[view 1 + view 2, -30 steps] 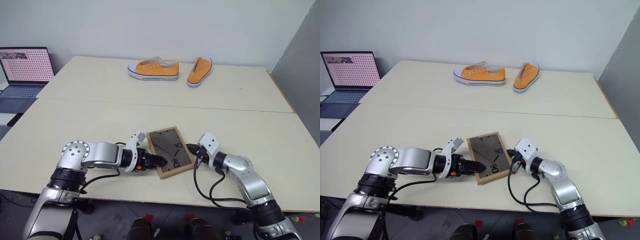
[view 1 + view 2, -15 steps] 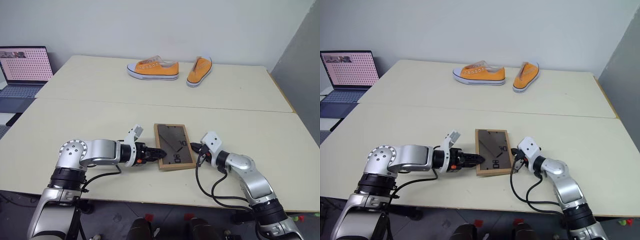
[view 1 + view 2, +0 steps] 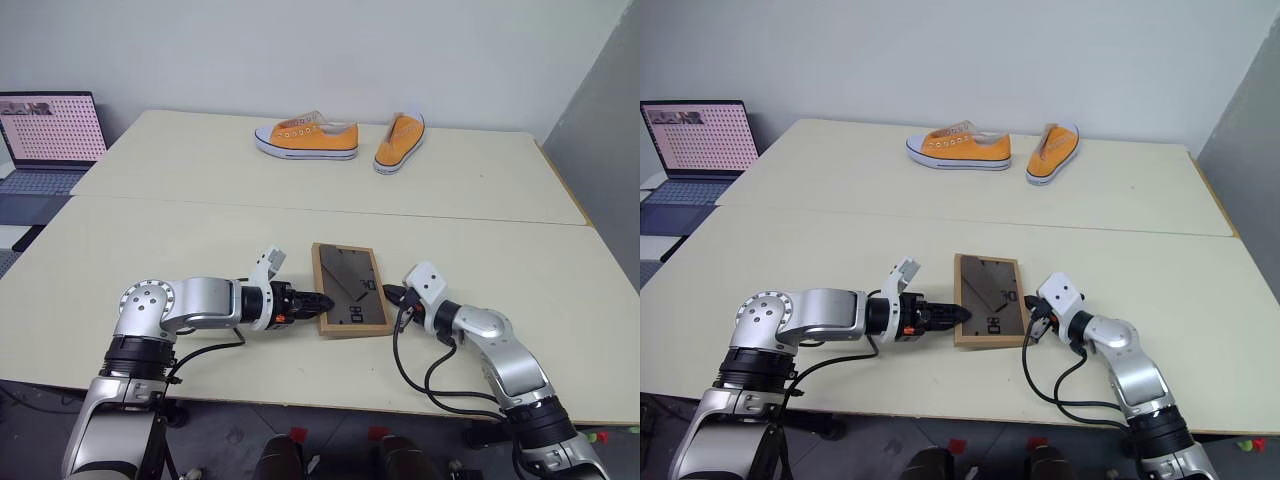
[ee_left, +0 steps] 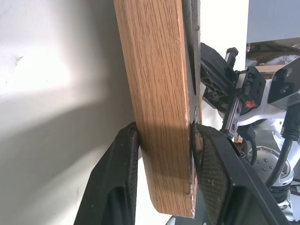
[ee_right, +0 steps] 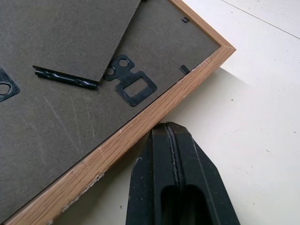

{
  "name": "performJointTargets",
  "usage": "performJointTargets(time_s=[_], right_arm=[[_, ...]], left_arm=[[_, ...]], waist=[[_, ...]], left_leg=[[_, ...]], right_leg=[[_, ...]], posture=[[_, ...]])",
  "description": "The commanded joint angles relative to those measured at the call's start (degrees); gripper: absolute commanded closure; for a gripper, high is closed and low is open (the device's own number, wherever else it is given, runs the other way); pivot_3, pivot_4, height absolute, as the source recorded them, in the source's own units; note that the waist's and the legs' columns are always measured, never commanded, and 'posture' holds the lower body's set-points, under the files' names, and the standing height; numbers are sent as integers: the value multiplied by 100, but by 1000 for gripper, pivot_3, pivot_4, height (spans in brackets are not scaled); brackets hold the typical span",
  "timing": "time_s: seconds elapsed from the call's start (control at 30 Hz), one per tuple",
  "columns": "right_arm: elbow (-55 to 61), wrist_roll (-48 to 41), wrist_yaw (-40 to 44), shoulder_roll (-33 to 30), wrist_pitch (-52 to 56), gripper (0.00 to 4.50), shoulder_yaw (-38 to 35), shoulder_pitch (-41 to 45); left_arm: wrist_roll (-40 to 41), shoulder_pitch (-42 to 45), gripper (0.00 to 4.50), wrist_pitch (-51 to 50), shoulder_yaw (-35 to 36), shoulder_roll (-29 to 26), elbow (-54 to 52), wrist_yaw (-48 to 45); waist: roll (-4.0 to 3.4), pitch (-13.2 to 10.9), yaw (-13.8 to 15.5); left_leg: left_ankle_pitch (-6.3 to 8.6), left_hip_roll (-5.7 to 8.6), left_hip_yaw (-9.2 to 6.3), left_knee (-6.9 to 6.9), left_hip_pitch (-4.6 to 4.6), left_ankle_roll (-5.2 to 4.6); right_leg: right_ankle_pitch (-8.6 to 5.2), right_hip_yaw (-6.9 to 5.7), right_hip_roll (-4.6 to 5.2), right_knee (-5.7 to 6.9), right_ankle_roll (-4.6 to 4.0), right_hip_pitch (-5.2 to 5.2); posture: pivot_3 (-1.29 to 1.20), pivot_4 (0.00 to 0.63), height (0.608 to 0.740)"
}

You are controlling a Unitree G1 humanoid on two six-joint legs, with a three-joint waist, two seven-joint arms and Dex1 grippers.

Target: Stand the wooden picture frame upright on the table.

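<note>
My left pincer [image 3: 322, 300] is clamped on the near left corner of the wooden picture frame [image 3: 349, 303], which is held back-side up, its left side raised off the near slab of the desk [image 3: 180, 240], between my two pincers. From my head I see the frame as a rectangle with its dark back board facing up. My left wrist view adds what the head misses: one finger [image 4: 117, 183] presses the underside of the light-wood edge and the other finger [image 4: 213, 178] presses the back board side, so the corner is pinched between them. That same view looks past the frame to my right pincer on its far side. My right pincer [image 3: 387, 293] is clenched shut with nothing in it, its tip just beside the frame's right edge. My right wrist view shows the closed fingers [image 5: 171, 183] meeting the wooden rim; I cannot tell whether they touch it. It also shows the black hanger clip [image 5: 131, 84] and the folded stand flap [image 5: 70, 33] on the back board. Far beyond both pincers, on the rear slab, sit two orange sneakers [image 3: 306, 139], and a laptop [image 3: 50, 135] stands off to my left.
</note>
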State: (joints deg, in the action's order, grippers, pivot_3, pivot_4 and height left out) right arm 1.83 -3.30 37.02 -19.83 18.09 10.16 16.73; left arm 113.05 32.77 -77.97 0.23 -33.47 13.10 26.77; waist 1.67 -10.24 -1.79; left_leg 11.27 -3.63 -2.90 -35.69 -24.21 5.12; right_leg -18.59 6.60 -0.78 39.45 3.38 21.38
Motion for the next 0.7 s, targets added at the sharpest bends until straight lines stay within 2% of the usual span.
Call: performJointTargets(time_s=[0.03,0.27,0.5,0.63,0.7], right_arm=[[139,-62,67,22,-205,4500,11,206],[-9,-88,227,-381,-410,4500,-211,191],[-235,-125,328,-827,-645,4500,-521,134],[-219,-227,414,-972,-644,4500,-705,171],[-163,-350,459,-1070,-567,4500,-868,308]], left_arm=[[-5,151,3130,-1,-5,23,-109,-171],[-224,411,3130,168,244,-310,249,-724],[-1260,632,3130,588,736,-330,324,-1843],[-2169,716,3130,874,855,-459,-13,-2718],[-2802,800,3130,1232,864,-631,-346,-3464]], waist=[[0,0,0],[-1,-4,-1],[-4,-7,5],[-4,-7,2],[-3,-8,0]], left_leg=[[0,0,0,0,-2,0],[0,0,-1,0,-13,0],[0,0,-2,6,-26,0],[-1,1,-1,24,-28,1],[-6,0,-1,32,-29,10]], right_leg=[[0,0,0,0,0,1],[1,-1,0,-2,-2,10],[10,-5,0,-29,-10,16],[11,-5,0,-39,-10,18],[11,-5,0,-41,-11,22]], posture=[[0,150,740],[0,150,740],[0,150,740],[0,150,740],[0,150,740]])
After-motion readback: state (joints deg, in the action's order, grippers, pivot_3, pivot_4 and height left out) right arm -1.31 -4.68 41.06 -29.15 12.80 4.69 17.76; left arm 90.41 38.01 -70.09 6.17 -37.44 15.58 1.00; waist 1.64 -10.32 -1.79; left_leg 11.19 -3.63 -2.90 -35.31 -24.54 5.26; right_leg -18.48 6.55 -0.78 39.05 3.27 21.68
